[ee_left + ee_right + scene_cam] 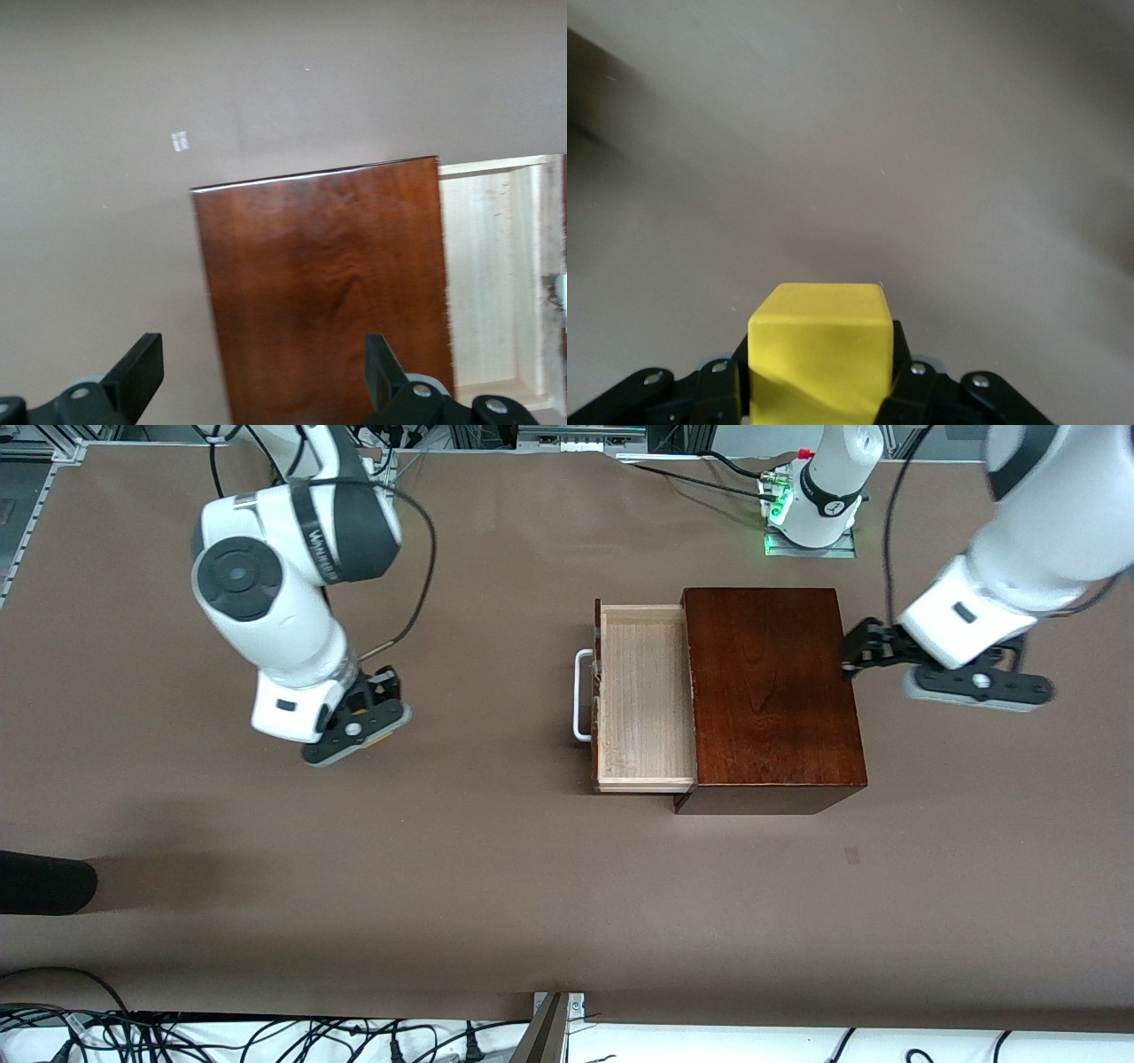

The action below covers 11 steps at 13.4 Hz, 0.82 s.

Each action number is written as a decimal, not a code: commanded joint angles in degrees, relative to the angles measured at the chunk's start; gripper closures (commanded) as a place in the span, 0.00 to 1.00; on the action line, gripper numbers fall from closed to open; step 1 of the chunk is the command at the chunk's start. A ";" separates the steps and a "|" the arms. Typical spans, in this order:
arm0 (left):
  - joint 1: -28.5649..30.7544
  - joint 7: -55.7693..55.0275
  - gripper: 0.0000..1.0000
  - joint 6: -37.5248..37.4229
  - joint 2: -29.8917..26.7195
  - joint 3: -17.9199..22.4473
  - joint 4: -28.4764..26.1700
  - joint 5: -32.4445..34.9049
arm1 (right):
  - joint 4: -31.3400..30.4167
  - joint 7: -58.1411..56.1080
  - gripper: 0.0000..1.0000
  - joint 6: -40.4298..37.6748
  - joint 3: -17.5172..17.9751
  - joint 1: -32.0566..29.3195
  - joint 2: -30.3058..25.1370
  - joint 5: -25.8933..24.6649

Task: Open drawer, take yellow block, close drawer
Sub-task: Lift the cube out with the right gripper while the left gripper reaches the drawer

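Observation:
The drawer (pixel 642 695) stands pulled out of the mahogany box (pixel 771 691), and its pale wood tray is empty. Its white loop handle (pixel 580 695) faces the right arm's end of the table. My right gripper (pixel 368 726) is low over the bare table toward that end, shut on the yellow block (pixel 818 350), which fills the space between its fingers (pixel 912 390). My left gripper (pixel 864 651) is open and empty at the box's closed end. In the left wrist view, the left gripper (pixel 261 354) looks over the box (pixel 319 283) and the drawer (pixel 492 274).
A black object (pixel 44 881) lies at the table's edge at the right arm's end, near the front camera. Cables run along the near edge. The left arm's base (pixel 815 505) stands close to the box. The brown table (pixel 496 886) spreads wide around the box.

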 commanded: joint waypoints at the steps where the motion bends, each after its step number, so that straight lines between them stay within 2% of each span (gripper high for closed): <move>1: -6.96 -11.19 0.00 -1.76 2.84 0.41 2.80 -1.58 | -11.55 1.07 0.97 6.28 -2.53 1.11 -6.15 -0.13; 5: -18.04 -31.41 0.00 -0.97 9.24 0.32 4.90 -1.84 | -20.08 3.43 0.97 12.00 -7.45 1.11 -8.44 0.14; 7: -22.88 -40.81 0.00 2.18 11.88 -0.21 5.00 -3.42 | -23.52 4.50 0.97 14.55 -10.35 1.11 -8.62 0.14; 10: -23.69 -56.29 0.00 9.99 17.24 -6.69 5.96 -4.13 | -28.96 5.55 0.97 21.47 -13.70 1.11 -8.71 0.58; 11: -24.82 -60.51 0.00 12.37 19.43 -7.50 6.66 -4.13 | -31.16 5.64 0.97 25.08 -14.31 1.02 -8.54 0.93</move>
